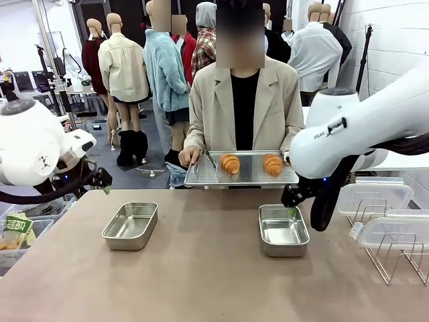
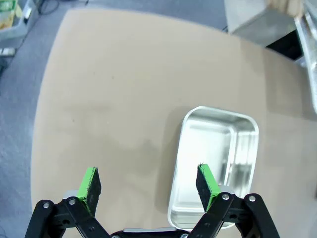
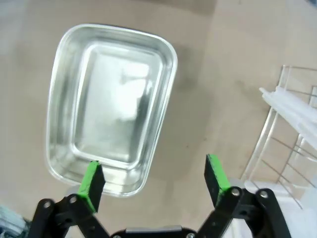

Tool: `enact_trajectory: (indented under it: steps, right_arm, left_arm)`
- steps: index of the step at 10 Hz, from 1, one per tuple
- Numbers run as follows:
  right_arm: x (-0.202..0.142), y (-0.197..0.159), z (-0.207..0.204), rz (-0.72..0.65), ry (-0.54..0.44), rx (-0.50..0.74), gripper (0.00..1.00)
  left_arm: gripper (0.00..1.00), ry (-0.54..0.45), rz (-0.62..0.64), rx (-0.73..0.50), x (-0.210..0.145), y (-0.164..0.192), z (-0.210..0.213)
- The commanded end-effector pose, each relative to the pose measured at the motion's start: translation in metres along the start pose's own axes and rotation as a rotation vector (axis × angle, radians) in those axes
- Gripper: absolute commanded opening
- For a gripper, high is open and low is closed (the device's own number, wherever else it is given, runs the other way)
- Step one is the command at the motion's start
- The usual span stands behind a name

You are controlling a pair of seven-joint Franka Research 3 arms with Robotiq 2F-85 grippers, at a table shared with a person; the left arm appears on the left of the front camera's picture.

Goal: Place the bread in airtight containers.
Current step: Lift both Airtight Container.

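1. The left gripper (image 1: 106, 190) hangs over the table near its far-left corner. From its wrist camera, the left gripper (image 2: 147, 173) has its jaws spread wide, with nothing between the green pads (image 2: 90, 184) and bare tabletop beneath.
2. The left container (image 1: 131, 226) sits on the table's left half. We see only shiny steel inside it. In the left wrist view the same pan (image 2: 218, 158) is empty, with one finger crossing its near rim in the picture.
3. At the far edge a person holds a flat steel tray (image 1: 201, 180), one hand (image 1: 189, 156) on its left corner. The bread lies on the tray, well apart from both pans: one roll (image 1: 230, 163) left of centre and the other roll (image 1: 272, 164) to its right, not touching.
4. The right container (image 1: 283, 231) rests on the table's right half, below the tray's right end. It is empty too, and the right wrist view shows its bare floor (image 3: 111, 106).
5. The right gripper (image 1: 290, 211) hovers just above that pan's far rim. From its wrist camera, the right gripper (image 3: 152, 166) is fully parted and grasps nothing.
6. Farthest right stands a wire rack (image 1: 395, 258) carrying clear plastic lids (image 1: 374, 196). We think there are two, though the overlapping plastic is hard to count.
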State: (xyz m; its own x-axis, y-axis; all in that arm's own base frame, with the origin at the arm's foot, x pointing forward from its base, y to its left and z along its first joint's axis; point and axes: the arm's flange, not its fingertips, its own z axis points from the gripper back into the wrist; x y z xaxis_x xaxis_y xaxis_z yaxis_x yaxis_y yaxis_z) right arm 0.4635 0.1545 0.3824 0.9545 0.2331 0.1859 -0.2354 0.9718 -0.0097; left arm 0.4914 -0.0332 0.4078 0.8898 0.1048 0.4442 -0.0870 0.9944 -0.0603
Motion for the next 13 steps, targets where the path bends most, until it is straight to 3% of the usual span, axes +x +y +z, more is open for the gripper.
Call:
enact_trajectory:
  steps: [1, 4, 5, 8, 11, 13]
  right_arm:
    - [0.018, -0.002, -0.023, -0.073, -0.016, -0.043, 1.00]
    - [0.019, -0.006, -0.054, -0.106, 0.035, -0.035, 1.00]
    - [0.017, -0.011, -0.046, -0.083, 0.027, -0.039, 1.00]
    - [0.022, -0.010, -0.058, -0.105, 0.028, -0.032, 1.00]
    - [0.033, 0.000, -0.074, -0.110, 0.050, -0.011, 1.00]
    - [0.040, -0.004, -0.078, -0.132, 0.057, -0.009, 1.00]
  left_arm:
    - [1.00, 0.055, -0.010, 0.000, 0.009, -0.009, -0.017]
    - [1.00, 0.098, -0.123, -0.074, -0.007, -0.014, -0.049]
    - [1.00, 0.077, -0.037, -0.022, -0.008, -0.014, -0.038]
    - [1.00, 0.081, -0.115, -0.075, -0.010, -0.024, -0.059]
    - [1.00, 0.151, -0.232, -0.090, -0.011, -0.030, -0.087]
    - [1.00, 0.196, -0.244, -0.068, -0.011, -0.031, -0.107]
